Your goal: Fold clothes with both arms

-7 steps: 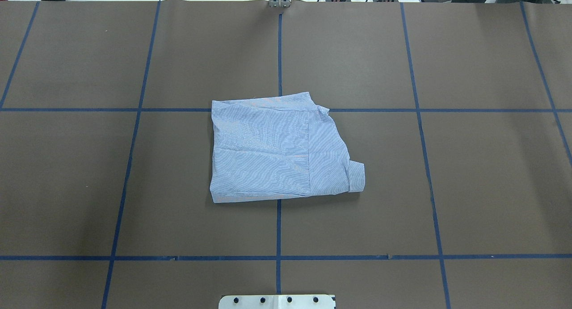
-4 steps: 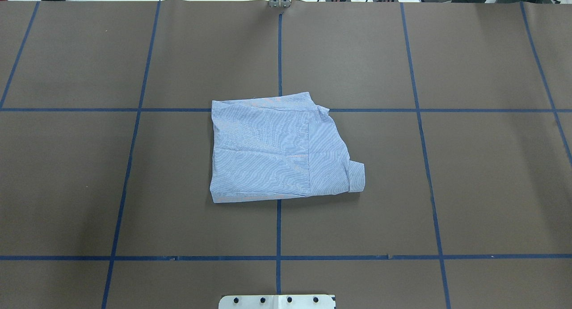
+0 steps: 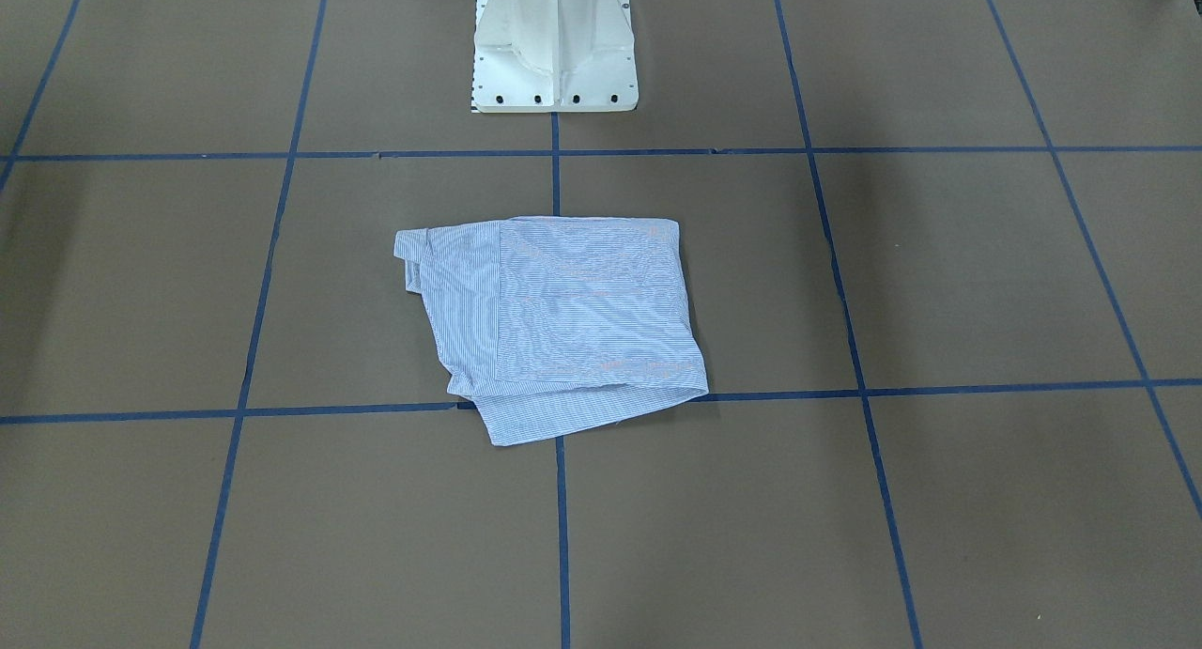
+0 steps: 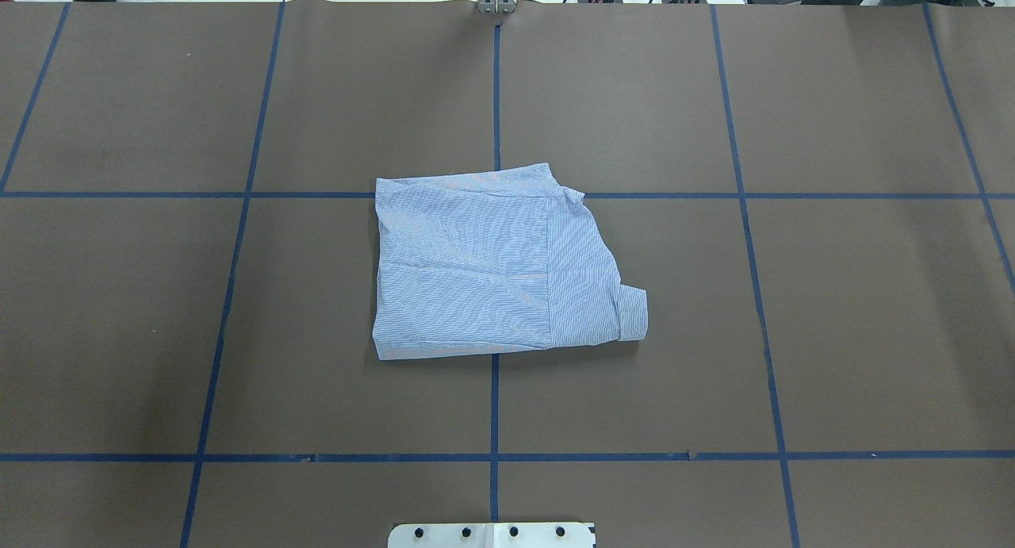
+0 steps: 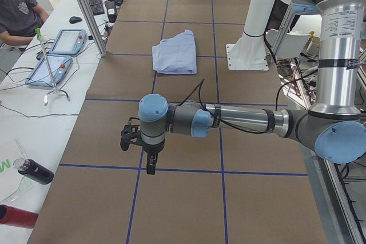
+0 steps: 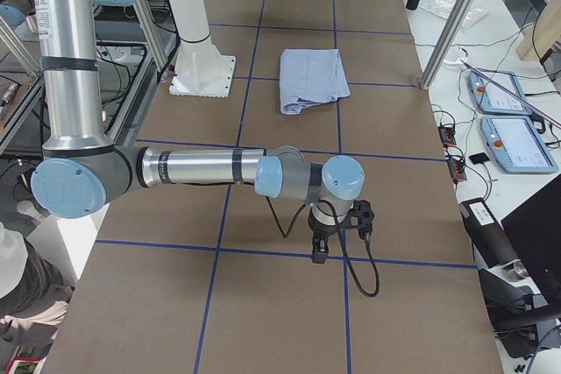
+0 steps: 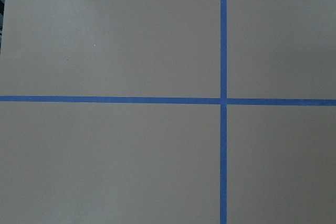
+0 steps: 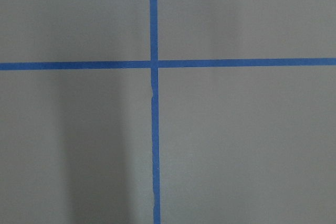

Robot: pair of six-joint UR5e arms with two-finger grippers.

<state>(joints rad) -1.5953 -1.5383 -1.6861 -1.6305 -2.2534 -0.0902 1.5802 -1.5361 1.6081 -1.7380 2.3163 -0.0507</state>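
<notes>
1. the shirt [image 4: 499,266] lies flat in the middle of the worktop [image 4: 872,334], right over a crossing of the blue tape lines [image 4: 494,405], a little way in front of the white pedestal [image 3: 554,38]. it's down to a compact, roughly square packet.
2. both arms are parked well away from it. the left arm [image 5: 240,121] hangs over the left end of the worktop and the right arm [image 6: 202,166] over the right end.
3. the left claw [image 5: 148,163] and right claw [image 6: 320,247] only show in the side views, so i cannot tell if either is spread or pressed together. both wrist cams see just bare brown surface and tape, so nothing looks to be held.
4. my read: the folding is basically done and what's left is a tidy-up at most. the packet isn't quite clean. a cuff [image 4: 633,314] sticks out at the near right corner in the overhead view, the right edge runs slanted, and an under layer [image 3: 554,419] peeks past the far edge.
5. if i were finishing it, i'd bring both claws in low on the right side, pinch only the loose cuff layer, and tuck it over onto the stack.
6. go slow. thin cloth like this likely drags the layers beneath, which would open the fold.
</notes>
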